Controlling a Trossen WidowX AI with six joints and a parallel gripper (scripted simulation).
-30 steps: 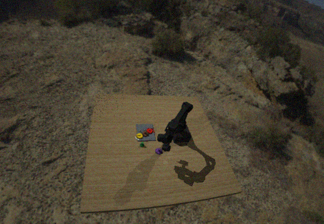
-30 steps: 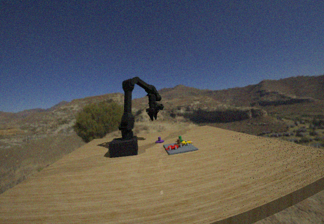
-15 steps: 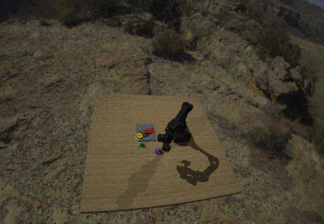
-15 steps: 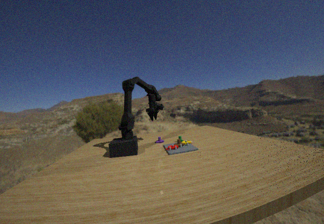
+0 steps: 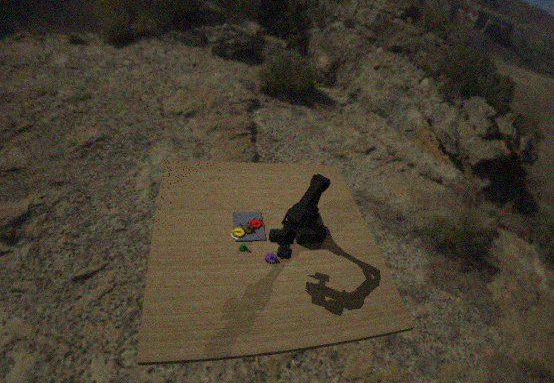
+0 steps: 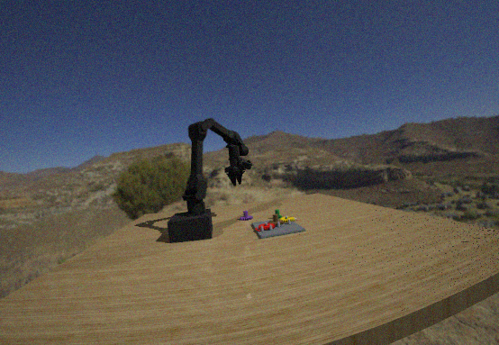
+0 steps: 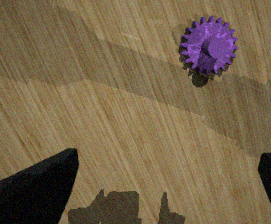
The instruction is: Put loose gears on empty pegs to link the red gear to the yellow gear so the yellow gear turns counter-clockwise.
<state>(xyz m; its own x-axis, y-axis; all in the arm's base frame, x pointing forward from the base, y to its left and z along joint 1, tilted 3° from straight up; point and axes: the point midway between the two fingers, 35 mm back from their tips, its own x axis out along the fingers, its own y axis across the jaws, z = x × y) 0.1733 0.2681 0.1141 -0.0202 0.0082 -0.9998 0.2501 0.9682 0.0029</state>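
Note:
The grey board (image 5: pixel 242 216) (image 6: pixel 284 233) bears the red gear (image 5: pixel 258 223) (image 6: pixel 266 227) and the yellow gear (image 5: pixel 238 232) (image 6: pixel 286 219). A brown gear (image 5: pixel 248 229) (image 6: pixel 276 218) is on the board between them; whether it sits flat is too small to tell. A green gear (image 5: pixel 243 248) (image 6: pixel 277 213) stands on the table beside the board. A purple gear (image 5: pixel 271 258) (image 6: pixel 245 216) (image 7: pixel 211 47) stands on the table, knob up, upper right in the wrist view. My gripper (image 6: pixel 237 184) (image 7: pixel 169 160) is open and empty, high above the table.
The wooden table (image 5: pixel 190 292) (image 6: pixel 225 285) lies under everything. The arm's base (image 6: pixel 190 226) stands on it, to the left of the board in the exterior view. The arm's shadow crosses the table near the purple gear. Short grey pegs (image 6: pixel 278 223) stand up from the board.

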